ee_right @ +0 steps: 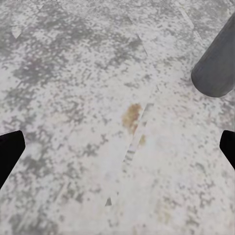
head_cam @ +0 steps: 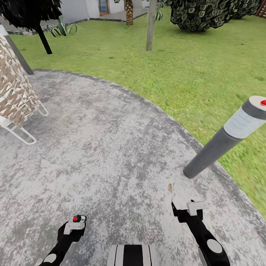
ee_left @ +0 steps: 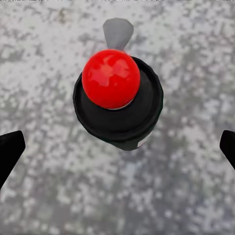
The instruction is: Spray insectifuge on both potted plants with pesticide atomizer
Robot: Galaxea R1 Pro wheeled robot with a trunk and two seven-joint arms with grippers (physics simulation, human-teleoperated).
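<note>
The pesticide atomizer is a small dark bottle with a round red top. It is held up off the grey stone patio of the garden. My left gripper holds it, with a black fingertip far out on either side. In the head view the atomizer shows at my left gripper. My right gripper is open over bare stone. Far off on the lawn are two low leafy rosettes, perhaps the potted plants; no pots show.
A thick grey post with a white band and red cap leans over the patio's right edge, close to my right arm. A wicker chair stands at the left. A thin pole, a palm trunk and a dark bush stand on the lawn.
</note>
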